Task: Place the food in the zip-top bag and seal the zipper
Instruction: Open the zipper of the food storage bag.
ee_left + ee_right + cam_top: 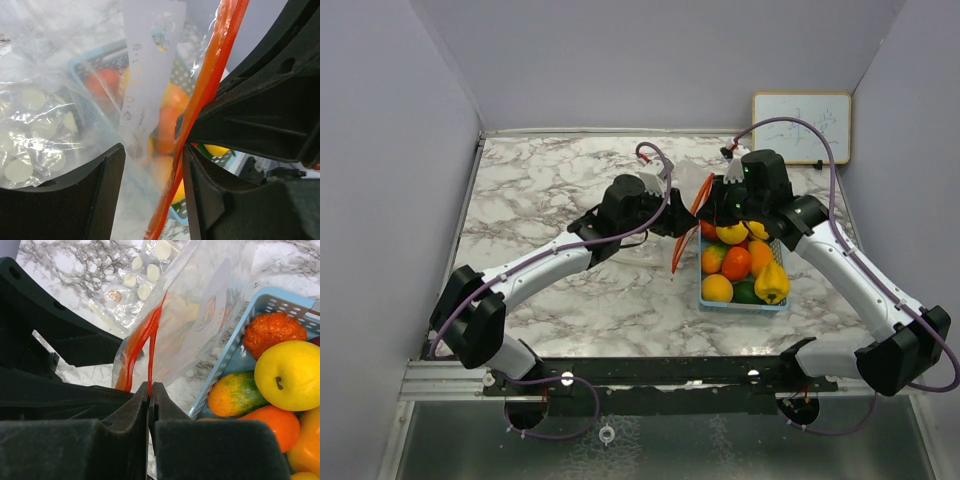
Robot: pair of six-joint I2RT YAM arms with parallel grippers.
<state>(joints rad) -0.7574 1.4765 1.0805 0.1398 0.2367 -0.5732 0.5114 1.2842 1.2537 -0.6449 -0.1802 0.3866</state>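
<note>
Nothing is packed yet: all the food sits piled in the blue basket on the desk. The clear bag hangs just beside the basket and seems empty, and its orange zipper looks unsealed. The right gripper is clamped on the zipper strip. The left gripper stands partly wide, with the strip against one finger. Filling and sealing both remain.

A blue basket sits on the marble table, a small whiteboard leaning against the back wall.
</note>
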